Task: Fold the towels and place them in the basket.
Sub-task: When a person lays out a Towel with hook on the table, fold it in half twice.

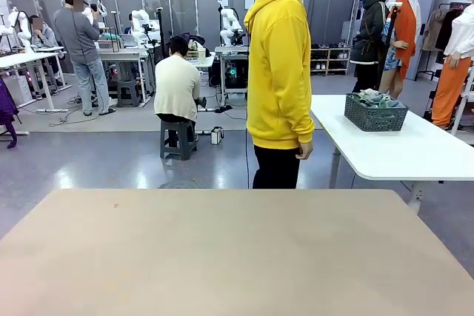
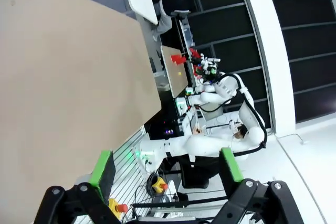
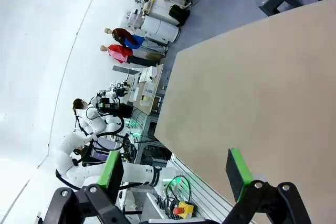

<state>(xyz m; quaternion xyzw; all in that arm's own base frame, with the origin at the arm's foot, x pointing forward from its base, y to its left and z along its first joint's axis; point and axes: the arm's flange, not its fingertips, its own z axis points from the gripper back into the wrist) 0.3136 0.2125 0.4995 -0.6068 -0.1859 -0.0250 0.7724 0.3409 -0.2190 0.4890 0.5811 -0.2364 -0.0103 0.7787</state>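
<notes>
1. The left gripper (image 2: 167, 167) has black jointed fingers tipped with flat green pads (image 2: 103, 167). Its jaws are spread wide with nothing between them. It is held above the near edge of the table (image 1: 237, 257), rolled so that the tabletop runs up one side of its view.
2. The right gripper (image 3: 176, 172) is of the same build. Its jaws are also spread wide and empty, and it is raised over the near edge of the table.
3. The table is a smooth, matte beige rectangle with straight edges.
4. A person (image 1: 279, 72) in a soft yellow hoodie and black trousers stands at the far edge, side-on and turned toward the robot's right. The arm hangs down and the hand (image 1: 304, 151) is loosely curled at the hip.
5. Behind the person, to the right, is a glossy white table (image 1: 415, 149) with a rounded corner.
6. On the white table stands the basket (image 1: 375, 118). It is dark grey and rectangular, with lattice walls.
7. The towels (image 1: 374, 98) are mint and pale grey-blue terry. They lie crumpled in the basket and rise a little above its rim, well apart from both grippers and beyond the beige table's far right corner.
</notes>
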